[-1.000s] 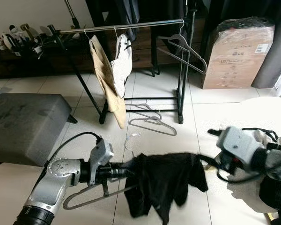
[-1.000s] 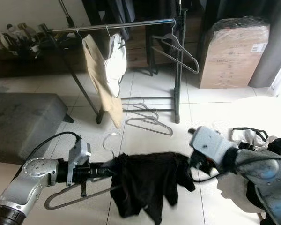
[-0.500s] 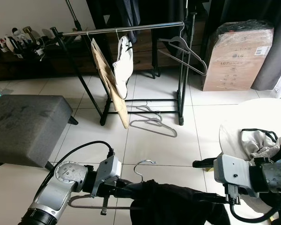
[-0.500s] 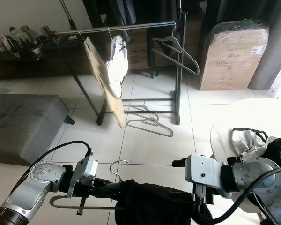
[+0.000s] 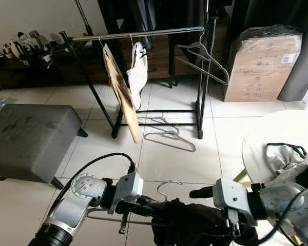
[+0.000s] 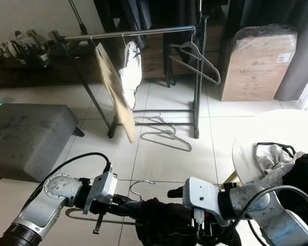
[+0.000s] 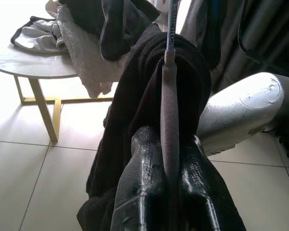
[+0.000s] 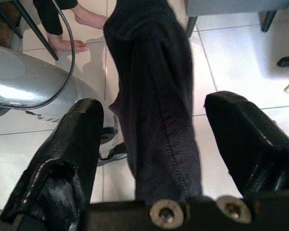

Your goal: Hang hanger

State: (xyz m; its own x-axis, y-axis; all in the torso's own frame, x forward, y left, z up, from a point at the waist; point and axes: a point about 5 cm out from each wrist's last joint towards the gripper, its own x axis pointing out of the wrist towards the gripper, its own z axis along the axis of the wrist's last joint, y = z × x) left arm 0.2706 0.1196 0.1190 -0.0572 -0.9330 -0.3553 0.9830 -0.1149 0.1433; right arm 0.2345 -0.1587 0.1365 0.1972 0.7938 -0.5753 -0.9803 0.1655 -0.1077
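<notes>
My left gripper [image 5: 142, 207] is shut on the lower bar of a grey hanger [image 5: 167, 185], well above the floor. In the left wrist view that bar [image 7: 169, 96] runs out between my shut fingers [image 7: 143, 159] into a black garment [image 7: 139, 91] draped over it. The garment [image 5: 195, 228] hangs bunched between both arms. My right gripper [image 8: 156, 154] stands open, its fingers [image 8: 62, 159] on either side of the dark cloth [image 8: 154, 96] without pinching it. The clothes rail [image 5: 138, 33] stands ahead.
On the rail hang a beige garment [image 5: 120, 92], a white one [image 5: 137, 72] and an empty hanger [image 5: 205, 56]. Spare hangers [image 5: 167, 136] lie under it. A grey ottoman [image 5: 31, 138] is at left, a box [image 5: 262, 64] at back right, a clothes-laden round table [image 5: 262, 138] at right. A person's bare feet [image 8: 67, 43] are close.
The garment that hung spread between the arms a second ago is now bunched on the hanger. My right gripper has come in closer to the left one. The head camera has shifted a little.
</notes>
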